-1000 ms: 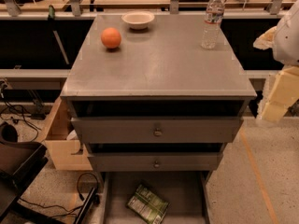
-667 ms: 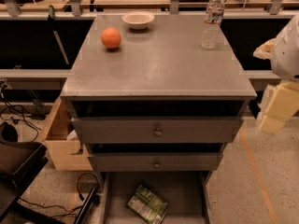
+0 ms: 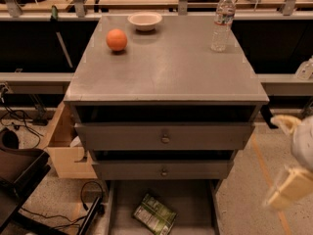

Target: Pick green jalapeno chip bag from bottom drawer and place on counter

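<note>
Counter [image 3: 166,72]: grey top of a three-drawer cabinet, seen from the near side and above.

- Far left on the counter: orange ball [image 3: 117,39]. Just beyond it, at the far edge, a shallow pale bowl [image 3: 145,20]. The two are near each other but apart.
- Far right on the counter: clear water bottle [image 3: 223,21], upright, white cap on, well apart from ball and bowl.
- The two knobbed drawers [image 3: 166,137] sit slightly forward of the cabinet front, with a dark gap above each.
- Bottom drawer [image 3: 195,204]: pulled out toward the near side, flat grey floor showing.
- Chip bag [image 3: 155,214]: green with pale print, lying flat on the floor of the bottom drawer, left of centre and turned at an angle. Nothing touches it.
- Tool [image 3: 289,186]: low at the right edge of the view, to the right of the cabinet, over the speckled floor, at roughly the height of the lower drawers. It is well apart from the chip bag and from the counter. It shows only as a pale cream smear, probably motion blur; it is released. It carries nothing that I can make out.
- Left of the cabinet: open wooden box [image 3: 63,146] on the floor, with dark cables [image 3: 19,119] beside it.
</note>
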`<state>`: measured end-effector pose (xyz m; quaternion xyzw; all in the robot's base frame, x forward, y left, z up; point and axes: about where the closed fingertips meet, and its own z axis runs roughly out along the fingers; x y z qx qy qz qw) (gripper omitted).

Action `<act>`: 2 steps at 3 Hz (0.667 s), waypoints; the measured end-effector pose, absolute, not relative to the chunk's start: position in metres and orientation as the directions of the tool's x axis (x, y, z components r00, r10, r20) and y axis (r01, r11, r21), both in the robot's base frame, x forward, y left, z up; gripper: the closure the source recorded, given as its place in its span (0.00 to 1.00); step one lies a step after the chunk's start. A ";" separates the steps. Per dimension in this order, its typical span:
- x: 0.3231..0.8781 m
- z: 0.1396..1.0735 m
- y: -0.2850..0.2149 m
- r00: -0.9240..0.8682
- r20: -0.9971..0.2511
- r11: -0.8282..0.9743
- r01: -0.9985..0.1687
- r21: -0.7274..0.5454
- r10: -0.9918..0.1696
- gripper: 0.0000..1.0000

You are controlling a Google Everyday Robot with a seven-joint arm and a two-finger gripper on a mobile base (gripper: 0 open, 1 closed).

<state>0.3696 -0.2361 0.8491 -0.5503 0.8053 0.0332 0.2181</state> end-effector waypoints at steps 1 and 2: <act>0.341 0.762 -0.245 -0.337 -0.514 0.451 -0.885 -0.112 -0.789 0.00; 0.328 0.685 -0.247 -0.324 -0.582 0.445 -0.892 -0.075 -0.746 0.00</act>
